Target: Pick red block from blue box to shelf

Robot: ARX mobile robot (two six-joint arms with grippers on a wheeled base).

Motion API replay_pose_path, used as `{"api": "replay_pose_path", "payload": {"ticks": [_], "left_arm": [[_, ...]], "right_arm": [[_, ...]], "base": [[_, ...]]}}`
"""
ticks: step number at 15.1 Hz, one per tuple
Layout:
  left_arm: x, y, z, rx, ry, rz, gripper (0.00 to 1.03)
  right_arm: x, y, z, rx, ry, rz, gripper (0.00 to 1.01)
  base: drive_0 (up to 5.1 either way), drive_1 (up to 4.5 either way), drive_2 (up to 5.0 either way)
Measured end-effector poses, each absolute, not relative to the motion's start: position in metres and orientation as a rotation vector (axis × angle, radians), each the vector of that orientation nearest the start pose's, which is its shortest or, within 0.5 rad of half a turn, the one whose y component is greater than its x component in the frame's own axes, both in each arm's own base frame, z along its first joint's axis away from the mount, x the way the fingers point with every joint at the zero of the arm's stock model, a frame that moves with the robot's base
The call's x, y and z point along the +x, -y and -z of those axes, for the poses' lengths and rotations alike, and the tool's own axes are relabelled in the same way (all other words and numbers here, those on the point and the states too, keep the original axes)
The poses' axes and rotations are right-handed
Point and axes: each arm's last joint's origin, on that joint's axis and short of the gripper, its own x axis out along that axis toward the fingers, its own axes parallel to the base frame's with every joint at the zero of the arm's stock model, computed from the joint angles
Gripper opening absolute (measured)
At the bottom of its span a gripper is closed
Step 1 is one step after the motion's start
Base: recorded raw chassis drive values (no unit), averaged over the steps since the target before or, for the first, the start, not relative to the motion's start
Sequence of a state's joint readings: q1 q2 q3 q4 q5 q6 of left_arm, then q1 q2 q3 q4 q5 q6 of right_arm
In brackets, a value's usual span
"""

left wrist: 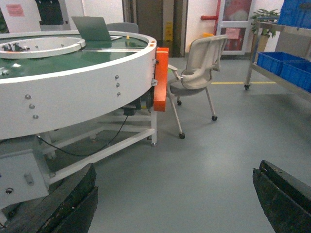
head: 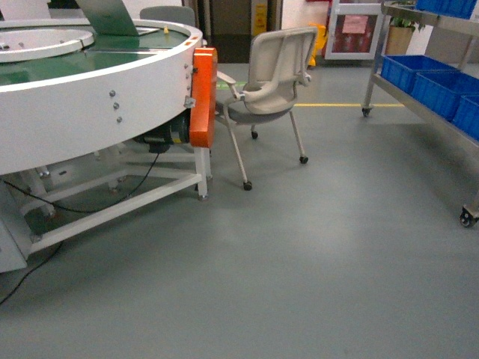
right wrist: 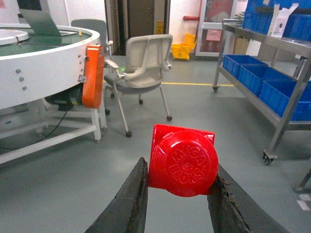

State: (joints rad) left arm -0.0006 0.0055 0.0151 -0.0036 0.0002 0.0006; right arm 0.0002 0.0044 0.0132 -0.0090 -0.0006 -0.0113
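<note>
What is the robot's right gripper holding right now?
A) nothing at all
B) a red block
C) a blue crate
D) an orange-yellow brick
B: in the right wrist view the red block, round stud facing the camera, sits pinched between the two dark fingers of the right gripper.

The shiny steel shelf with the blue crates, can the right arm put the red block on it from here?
Probably not yet. The right end effector grips the glossy red plastic block, but the stainless-steel shelf stands well across open grey floor. Nothing blocks the way; the robot likely must roll closer.
</note>
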Motion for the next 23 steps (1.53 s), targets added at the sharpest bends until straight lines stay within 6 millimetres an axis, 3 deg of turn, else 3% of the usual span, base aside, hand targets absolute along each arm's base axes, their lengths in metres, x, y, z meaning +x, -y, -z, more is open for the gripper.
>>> {"api": "replay_pose_path", "payload": {"ticks": [23], "left_arm": [[0.0971, 0.0000, -0.1678, 0.001, 0.006, -0.001, 0.98]], "right_arm": [[0.0972, 0.0000, -0.1672, -0.011, 0.004, 0.000, 0.28]], "base": [[0.0, 4.26, -4.3]]}}
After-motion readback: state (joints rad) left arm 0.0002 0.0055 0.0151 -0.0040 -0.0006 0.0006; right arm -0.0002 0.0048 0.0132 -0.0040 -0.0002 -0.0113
